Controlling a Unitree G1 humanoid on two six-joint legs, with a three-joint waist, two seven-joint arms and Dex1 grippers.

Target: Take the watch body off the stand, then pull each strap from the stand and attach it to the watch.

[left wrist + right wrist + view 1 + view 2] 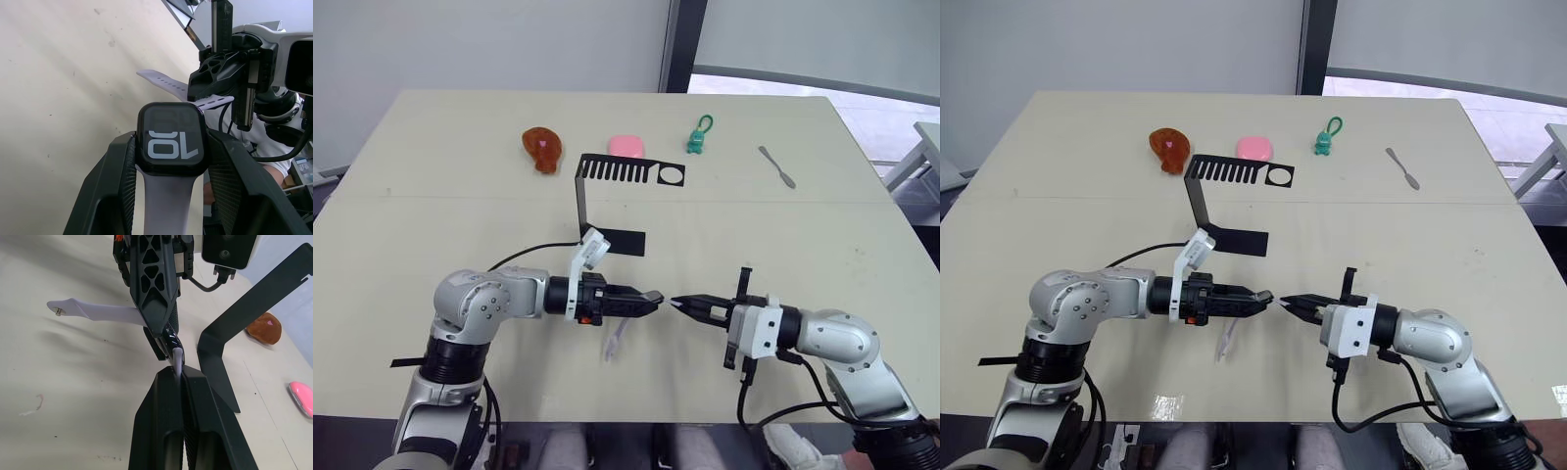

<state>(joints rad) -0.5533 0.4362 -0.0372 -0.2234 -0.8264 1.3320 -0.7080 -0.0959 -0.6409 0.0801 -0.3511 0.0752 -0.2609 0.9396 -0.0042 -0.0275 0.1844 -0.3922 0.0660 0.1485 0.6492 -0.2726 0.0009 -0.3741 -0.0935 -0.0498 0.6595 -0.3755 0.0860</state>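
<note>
Left wrist view puts the watch body point(171, 146) at frame centre, clamped between the left gripper's point(168, 156) two black fingers, its dark screen facing the camera with pale digits upside down. One pale-lavender strap point(166, 205) already hangs from its lower edge, running down to the bottom of the frame. The second strap point(177, 360) is pinched flat between the right gripper's point(182, 377) shut fingers, and its free end meets the watch body's far edge at centre frame in the right wrist view. In the left eye view both grippers face each other tip to tip in the lower middle, above the table point(822, 215); the stand point(607, 201) sits bare in the upper middle. Judging from this, the last strap is being seated. The risk is misalignment: if the strap end enters the slot tilted, it may jam or buckle, and a sideways push could twist the watch body out of its grip.
</note>
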